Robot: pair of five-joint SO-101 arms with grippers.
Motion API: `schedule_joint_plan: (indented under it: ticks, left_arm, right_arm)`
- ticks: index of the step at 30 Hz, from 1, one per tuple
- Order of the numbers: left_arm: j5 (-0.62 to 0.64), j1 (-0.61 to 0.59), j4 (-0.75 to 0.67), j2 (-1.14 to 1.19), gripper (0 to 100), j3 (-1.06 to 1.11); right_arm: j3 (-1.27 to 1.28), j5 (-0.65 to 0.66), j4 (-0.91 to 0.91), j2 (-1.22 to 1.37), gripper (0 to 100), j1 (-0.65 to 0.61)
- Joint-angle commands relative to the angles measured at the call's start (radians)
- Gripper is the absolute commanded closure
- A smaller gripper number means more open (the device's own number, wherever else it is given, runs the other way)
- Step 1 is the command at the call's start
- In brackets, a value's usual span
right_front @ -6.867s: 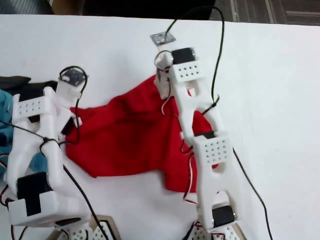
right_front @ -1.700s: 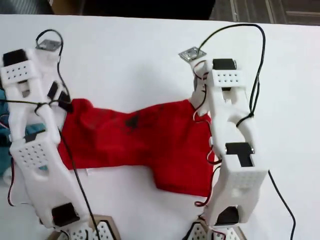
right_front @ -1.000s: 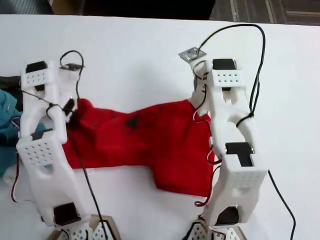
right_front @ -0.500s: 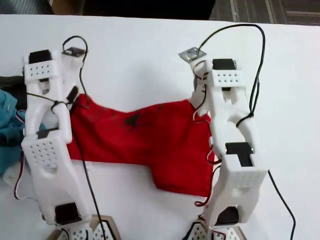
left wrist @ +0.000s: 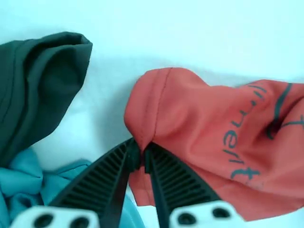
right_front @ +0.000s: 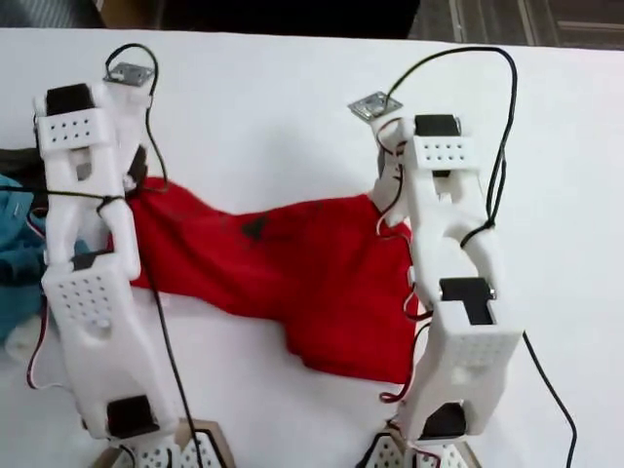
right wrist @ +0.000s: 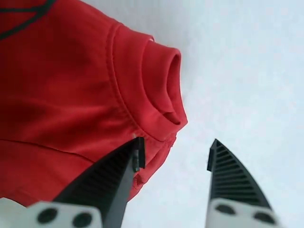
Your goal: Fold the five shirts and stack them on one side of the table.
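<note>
The soft red cotton shirt with dark print (right_front: 283,263) lay spread and rumpled on the white table (right_front: 244,107), between the two arms.

Your left pincer (left wrist: 140,159) was closed tight on a small pinch of the shirt's hemmed edge. This edge was near the dark green garment (left wrist: 38,80) and the teal garment (left wrist: 28,190) heaped at the side of the table.

Your right pincer (right wrist: 173,159) stood wide open and held nothing. One finger was at the seam below a ribbed opening at the opposite edge, and the other was over bare table.

You were to treat this fabric as light, limp and non-fragile. It would probably sag and bunch between grips, and a single thin layer could slip out. The doubled, stitched hems and the ribbed band looked like the firmest places to take hold.
</note>
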Motion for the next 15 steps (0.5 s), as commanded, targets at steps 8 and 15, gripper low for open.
schedule_joint_plan:
  ticks: [8, 15]
  left_arm:
    - [0.003, -0.002, 0.012, 0.137, 96, -0.013]
    - [0.003, -0.031, 0.018, 0.084, 78, -0.071]
  right_arm:
    - [-0.031, -0.006, -0.002, -0.004, 77.9, -0.008]
    - [-0.034, -0.029, -0.068, -0.004, 77.9, 0.001]
